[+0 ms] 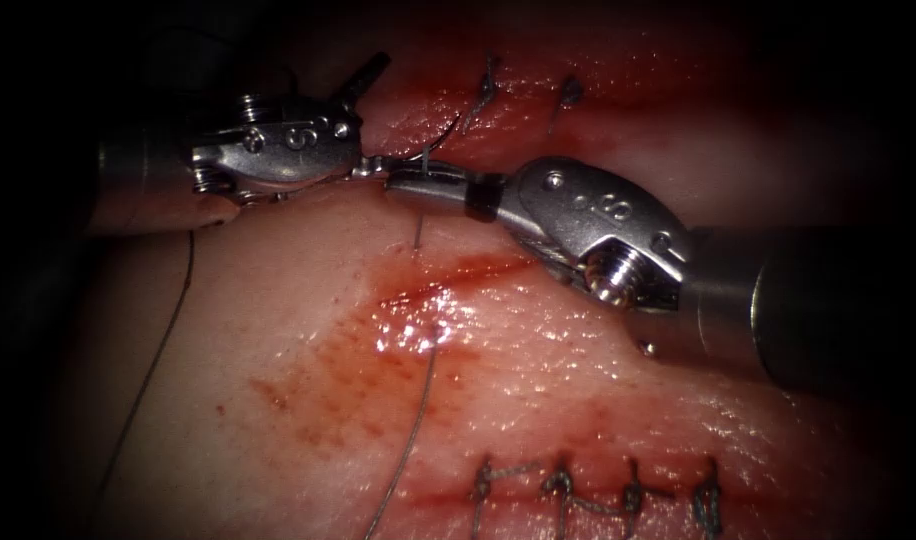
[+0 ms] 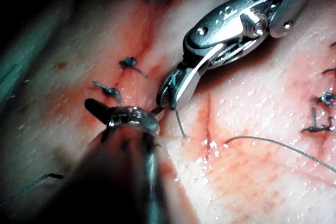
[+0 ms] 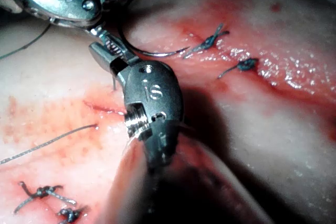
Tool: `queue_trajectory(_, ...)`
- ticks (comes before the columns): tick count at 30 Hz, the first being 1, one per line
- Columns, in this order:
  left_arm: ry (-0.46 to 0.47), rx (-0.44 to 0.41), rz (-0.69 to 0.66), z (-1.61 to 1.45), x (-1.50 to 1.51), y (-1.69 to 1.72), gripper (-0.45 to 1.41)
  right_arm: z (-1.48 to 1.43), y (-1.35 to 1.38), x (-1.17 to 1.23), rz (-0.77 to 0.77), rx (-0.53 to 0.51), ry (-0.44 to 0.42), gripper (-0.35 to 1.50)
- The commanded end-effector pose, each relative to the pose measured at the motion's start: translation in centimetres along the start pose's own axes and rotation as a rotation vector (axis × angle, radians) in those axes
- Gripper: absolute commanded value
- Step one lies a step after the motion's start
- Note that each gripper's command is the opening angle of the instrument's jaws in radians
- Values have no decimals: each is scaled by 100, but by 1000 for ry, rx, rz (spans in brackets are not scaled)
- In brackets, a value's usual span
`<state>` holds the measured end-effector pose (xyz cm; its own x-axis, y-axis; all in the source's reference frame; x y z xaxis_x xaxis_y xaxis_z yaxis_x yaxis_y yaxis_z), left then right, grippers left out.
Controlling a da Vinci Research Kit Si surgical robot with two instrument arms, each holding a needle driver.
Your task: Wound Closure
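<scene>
My right tool [image 1: 403, 183] reaches in from the right, its jaws shut on the curved needle [image 3: 153, 54] near its middle. The needle arcs over the open left end of the upper cut [image 1: 418, 140]. Its tip lies by the nearest stitch [image 3: 209, 40], and I cannot tell whether it has entered the tissue. A short piece of thread [image 1: 418, 232] hangs below the right jaws. My left tool [image 1: 370, 120] faces them with its jaws open, one raised and one touching the right tool's tip, holding nothing. More thread [image 1: 418, 420] leaves the tissue [image 1: 538, 370] lower down.
Two knotted stitches [image 1: 486, 92] close the upper cut to the right of the needle. A second cut with several stitches [image 1: 558, 485] runs along the lower edge. Red fluid [image 1: 418, 310] wets the tissue between them. A loose thread [image 1: 163, 340] trails down the left.
</scene>
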<state>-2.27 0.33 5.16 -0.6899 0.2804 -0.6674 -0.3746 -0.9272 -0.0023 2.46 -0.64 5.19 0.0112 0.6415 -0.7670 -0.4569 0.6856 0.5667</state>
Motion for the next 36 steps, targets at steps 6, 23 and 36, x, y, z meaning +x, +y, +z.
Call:
queue_trajectory(6,28,24,-37,-54,2,-15,119,-10,-3,3,-40,17,15,131)
queue_trajectory(23,15,-309,-445,-102,-55,177,114,-40,13,-2,-252,39,-160,131)
queue_trajectory(36,164,-440,-546,-125,-26,180,108,-41,9,-10,-270,7,-223,104)
